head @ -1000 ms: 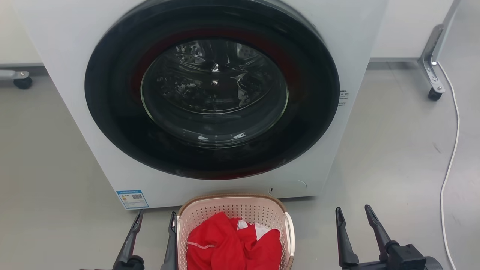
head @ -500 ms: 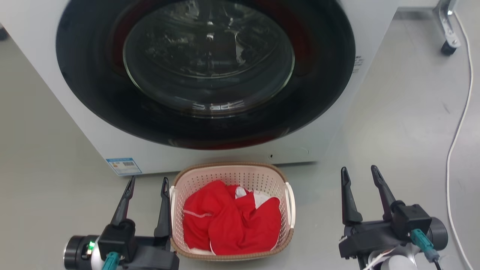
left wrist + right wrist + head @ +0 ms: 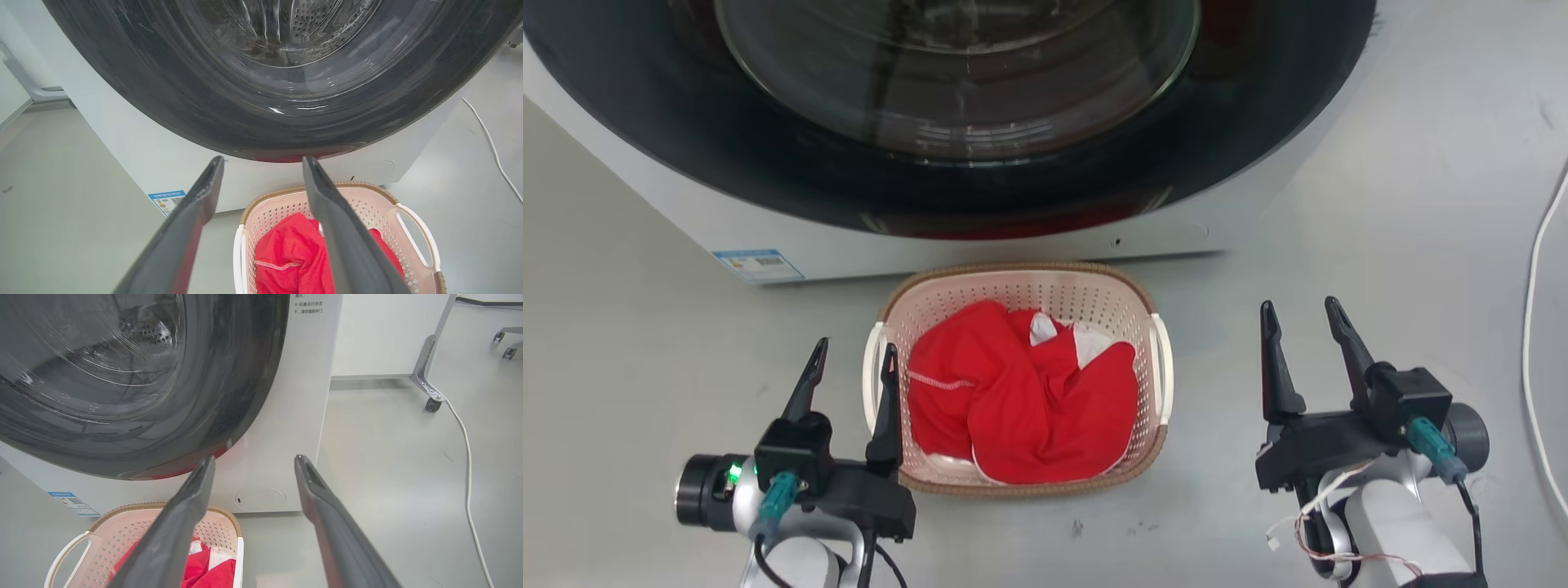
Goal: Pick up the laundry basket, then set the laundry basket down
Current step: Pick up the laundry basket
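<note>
The laundry basket (image 3: 1086,310), pale pink and perforated with a brown woven rim and white side handles, stands on the grey floor just in front of the washer. Red and white clothes (image 3: 1021,392) fill it. My left gripper (image 3: 854,355) is open at the basket's left side, its inner finger over the left handle (image 3: 872,384). My right gripper (image 3: 1298,317) is open over bare floor, well to the right of the right handle (image 3: 1165,367). The left wrist view has the basket (image 3: 374,204) beneath the open left gripper (image 3: 261,159). The right wrist view has the basket (image 3: 106,539) low and left of the open right gripper (image 3: 253,459).
The white washer (image 3: 980,245) with its big dark round door (image 3: 956,90) stands right behind the basket. A white cable (image 3: 1535,343) runs along the floor at the right. A castor leg (image 3: 427,386) of a white cabinet stands to the washer's right.
The head camera has tilted down, so the washer and basket slid up the picture and both arms show more. The left gripper sits closer over the basket's left handle.
</note>
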Robot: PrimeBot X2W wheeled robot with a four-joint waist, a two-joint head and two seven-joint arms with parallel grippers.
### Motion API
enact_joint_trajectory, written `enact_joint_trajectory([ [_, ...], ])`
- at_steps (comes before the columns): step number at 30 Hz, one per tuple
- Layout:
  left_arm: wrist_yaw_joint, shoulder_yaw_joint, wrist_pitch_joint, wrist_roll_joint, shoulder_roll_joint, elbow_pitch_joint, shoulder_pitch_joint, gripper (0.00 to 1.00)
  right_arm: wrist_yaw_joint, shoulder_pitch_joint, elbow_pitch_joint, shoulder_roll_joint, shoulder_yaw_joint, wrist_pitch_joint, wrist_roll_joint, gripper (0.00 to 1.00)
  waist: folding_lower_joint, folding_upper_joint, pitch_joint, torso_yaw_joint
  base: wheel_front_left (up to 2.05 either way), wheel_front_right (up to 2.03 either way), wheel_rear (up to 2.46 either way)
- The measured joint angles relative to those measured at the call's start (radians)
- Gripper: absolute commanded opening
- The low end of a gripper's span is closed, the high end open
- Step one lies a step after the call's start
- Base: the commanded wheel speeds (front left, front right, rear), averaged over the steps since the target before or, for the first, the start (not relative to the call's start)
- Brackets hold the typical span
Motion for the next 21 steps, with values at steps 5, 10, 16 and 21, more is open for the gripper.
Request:
enact_joint_trajectory([
  [5,0.000,0.009,0.006,-0.013,-0.006,0.055,-0.046,1.00,0.004,-0.053,0.043,0.000,0.000,0.002,0.002,1.00,0.0000,0.0000,0.060,0.002,0.00,0.00,0.00],
  [10,0.000,0.018,0.015,-0.023,-0.013,0.124,-0.126,1.00,0.004,-0.123,0.100,-0.001,0.001,0.004,0.009,1.00,0.0000,0.0000,0.150,0.006,0.00,0.00,0.00],
  [16,0.000,0.023,0.017,-0.031,-0.016,0.185,-0.198,1.00,0.004,-0.188,0.153,-0.002,0.009,0.005,0.011,1.00,0.0000,0.0001,0.240,0.011,0.00,0.00,0.00],
  [21,-0.001,0.024,0.017,-0.032,-0.021,0.224,-0.257,1.00,0.004,-0.232,0.188,-0.002,0.017,0.005,0.018,1.00,0.0000,0.0001,0.315,0.015,0.00,0.00,0.00],
])
